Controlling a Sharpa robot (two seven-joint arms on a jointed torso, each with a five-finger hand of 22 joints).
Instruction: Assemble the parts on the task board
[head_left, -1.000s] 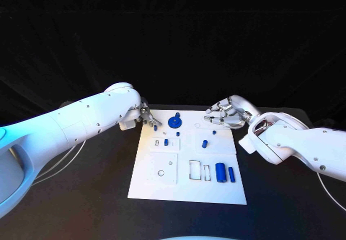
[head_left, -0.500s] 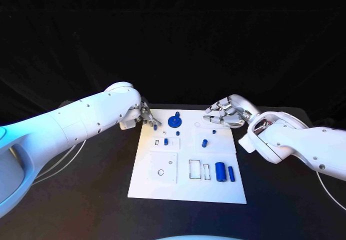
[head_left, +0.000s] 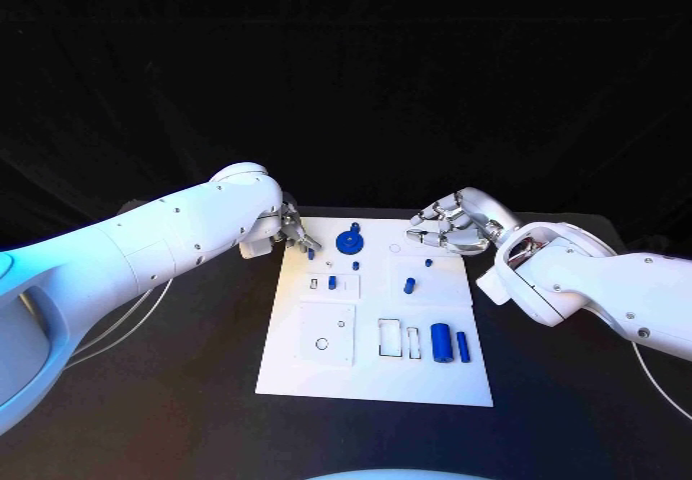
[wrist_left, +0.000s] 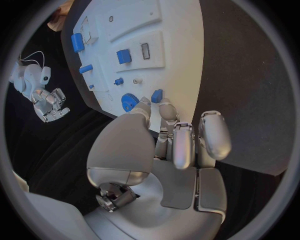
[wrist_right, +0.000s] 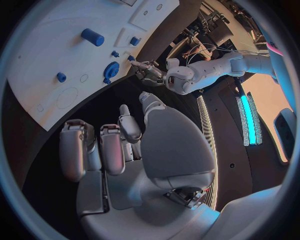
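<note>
The white task board lies in the middle of the table. My left hand is at its far left corner, where thumb and a finger are just beside a small blue part standing at the board's edge; in the left wrist view this part sits just beyond the fingertips. A blue gear is just beside it. My right hand hovers near the far right corner with its fingers curled in and holding nothing. In the right wrist view, that hand is past the board's edge.
Other blue parts stand on the board: a peg, a square block, a short cylinder, a thick cylinder and a thin one. Black table surrounds the board. A cable trails at the left.
</note>
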